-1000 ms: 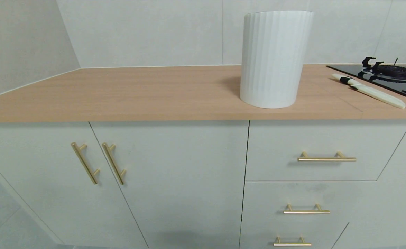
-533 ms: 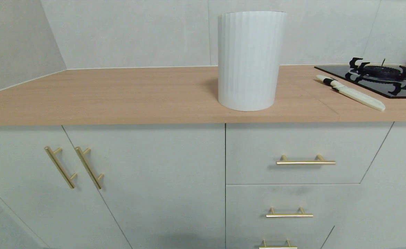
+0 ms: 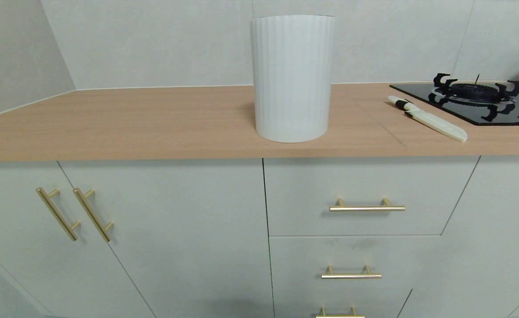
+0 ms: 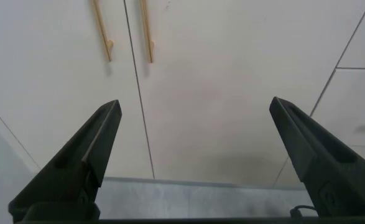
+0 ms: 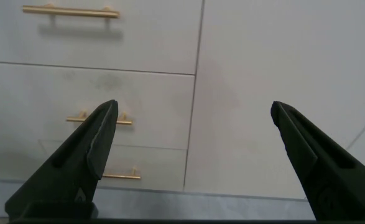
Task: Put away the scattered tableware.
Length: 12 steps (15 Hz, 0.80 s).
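A tall white ribbed container (image 3: 291,79) stands upright on the wooden counter (image 3: 131,119), close to its front edge and above the seam where the cupboard doors (image 3: 175,229) meet the stack of drawers (image 3: 418,185). To its right, well apart from it, a cream knife (image 3: 427,118) with a black band on its handle lies flat on the counter. It sits just beside the near corner of the black gas hob (image 3: 476,95), its blade angled toward the counter's front edge. Both arms hang low in front of the cabinets. The left gripper (image 4: 194,104) is spread wide with nothing between its dark fingers (image 4: 89,155), facing the two slanted brass door handles (image 4: 147,31). The right gripper (image 5: 194,104) is likewise wide apart and empty, looking at the drawer fronts and their brass bar pulls (image 5: 70,11).
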Tool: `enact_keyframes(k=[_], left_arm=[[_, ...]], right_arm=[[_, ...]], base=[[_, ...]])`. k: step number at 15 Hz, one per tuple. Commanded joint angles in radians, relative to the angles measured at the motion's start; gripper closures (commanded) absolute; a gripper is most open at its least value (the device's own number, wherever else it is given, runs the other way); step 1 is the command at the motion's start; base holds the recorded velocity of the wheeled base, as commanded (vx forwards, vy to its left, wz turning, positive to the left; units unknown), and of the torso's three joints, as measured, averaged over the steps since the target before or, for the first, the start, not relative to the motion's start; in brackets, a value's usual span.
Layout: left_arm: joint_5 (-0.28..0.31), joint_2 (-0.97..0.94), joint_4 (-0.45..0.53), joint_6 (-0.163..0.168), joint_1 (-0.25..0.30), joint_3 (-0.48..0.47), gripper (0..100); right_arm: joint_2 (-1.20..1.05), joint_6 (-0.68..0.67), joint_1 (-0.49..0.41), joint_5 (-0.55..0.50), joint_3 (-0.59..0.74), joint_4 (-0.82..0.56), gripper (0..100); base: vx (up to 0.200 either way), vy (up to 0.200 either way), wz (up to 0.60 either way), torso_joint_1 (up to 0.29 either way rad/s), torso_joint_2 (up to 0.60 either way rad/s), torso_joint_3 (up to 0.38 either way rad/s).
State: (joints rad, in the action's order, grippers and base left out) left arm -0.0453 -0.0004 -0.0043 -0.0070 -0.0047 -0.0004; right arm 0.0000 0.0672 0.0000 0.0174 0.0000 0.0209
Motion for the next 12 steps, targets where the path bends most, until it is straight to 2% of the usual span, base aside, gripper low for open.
enact_keyframes(k=[1,2,12], left_arm=[[-0.001,0.0,0.001,-0.001,0.0,0.0,0],[-0.002,0.0,0.001,-0.001,0.0,0.0,0],[-0.002,0.0,0.0,-0.002,0.0,0.0,0]], right_arm=[[0.002,0.0,0.0,0.001,0.0,0.001,0],[0.002,0.0,0.0,0.001,0.0,0.001,0],[0.002,0.002,0.0,0.001,0.0,0.001,0]], base=[[0.2,0.0,0.0,0.002,0.0,-0.007],[0.2,0.0,0.0,-0.007,0.01,0.002],[0.0,0.0,0.0,0.0,0.0,0.0]])
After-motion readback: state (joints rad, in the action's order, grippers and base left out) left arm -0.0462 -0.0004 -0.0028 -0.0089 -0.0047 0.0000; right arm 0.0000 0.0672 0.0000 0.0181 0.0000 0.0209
